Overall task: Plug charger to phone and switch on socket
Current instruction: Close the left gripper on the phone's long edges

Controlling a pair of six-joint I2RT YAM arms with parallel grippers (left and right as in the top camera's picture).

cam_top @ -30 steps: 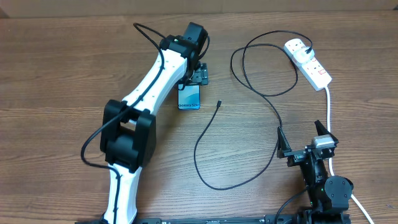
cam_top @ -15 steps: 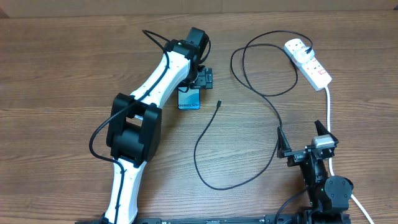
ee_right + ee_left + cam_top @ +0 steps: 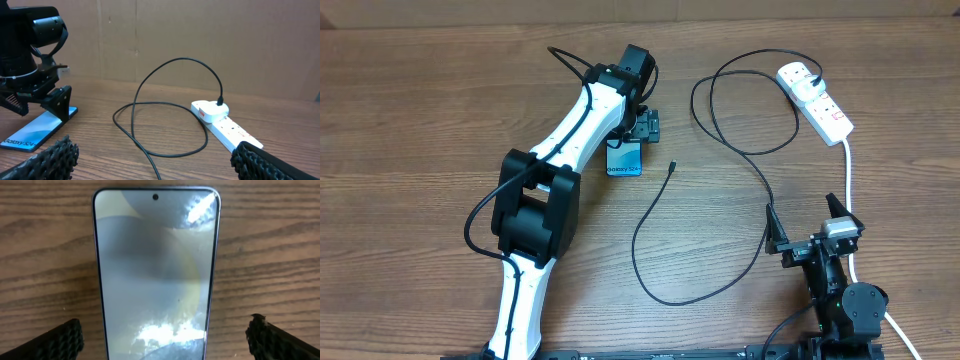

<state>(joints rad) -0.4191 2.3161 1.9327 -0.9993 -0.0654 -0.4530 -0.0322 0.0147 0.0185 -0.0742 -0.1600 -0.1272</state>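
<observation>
Phone (image 3: pixel 624 160): lying flat, left of centre, long axis near to far.
Left gripper (image 3: pixel 642 125): held over the phone's far end, jaws spread wide, nothing gripped.
Connector tip (image 3: pixel 672 166): laid just right of the phone.
Right gripper (image 3: pixel 807 225): wide open, near right, well apart; left arm judged nearer.

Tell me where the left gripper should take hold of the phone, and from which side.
Probably by its two long edges, coming straight down from above. The phone lies flat, screen up, and the open left gripper straddles its narrow width, one finger on each side, touching neither edge.
</observation>
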